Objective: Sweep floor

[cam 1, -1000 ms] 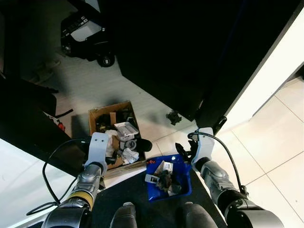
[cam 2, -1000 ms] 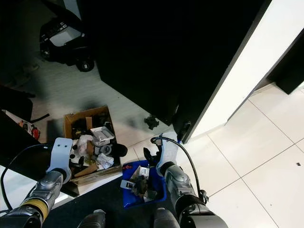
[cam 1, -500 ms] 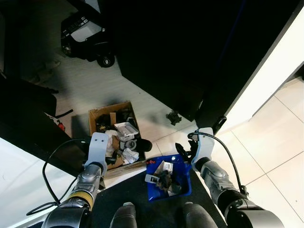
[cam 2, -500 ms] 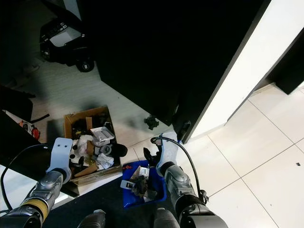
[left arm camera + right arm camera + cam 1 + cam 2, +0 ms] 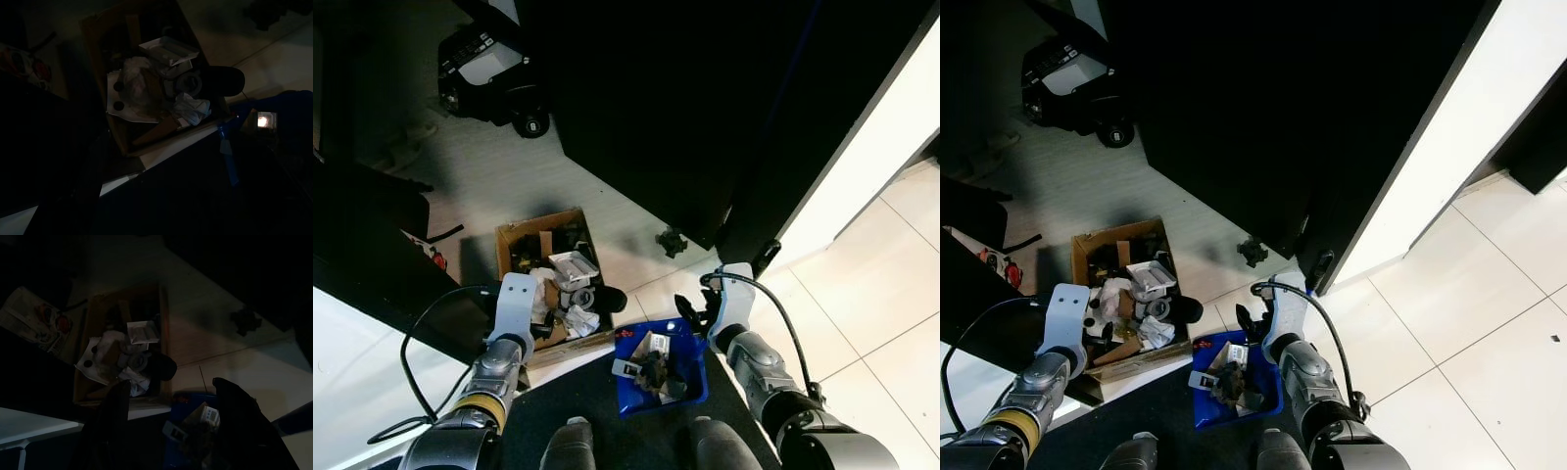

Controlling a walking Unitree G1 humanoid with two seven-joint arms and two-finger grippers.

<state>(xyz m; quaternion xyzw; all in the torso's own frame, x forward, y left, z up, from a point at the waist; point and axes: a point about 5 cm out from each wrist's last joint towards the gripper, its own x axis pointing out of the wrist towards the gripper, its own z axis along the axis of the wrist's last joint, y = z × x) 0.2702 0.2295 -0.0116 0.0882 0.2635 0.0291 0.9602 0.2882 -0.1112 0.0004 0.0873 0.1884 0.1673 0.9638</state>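
Note:
A blue dustpan [image 5: 701, 370] lies on the floor in front of my feet, loaded with paper scraps and dark debris. My right gripper [image 5: 692, 312] hovers at its far rim; in the right wrist view its two dark fingers [image 5: 116, 404] stand wide apart, open, with nothing between them. A small dark clump of debris [image 5: 672, 241] rests on the pale floor beyond, near the black cabinet. My left arm's white wrist [image 5: 516, 304] hangs beside a cardboard box [image 5: 507, 242] crammed with rubbish. The left wrist view is very dark and shows that box [image 5: 98, 63].
A large black cabinet [image 5: 705, 108] fills the far side. A black wheeled machine [image 5: 487, 70] stands at the far left. A dark mat [image 5: 592, 397] lies under my feet [image 5: 570, 446]. White tiles [image 5: 871, 284] stretch out to the right.

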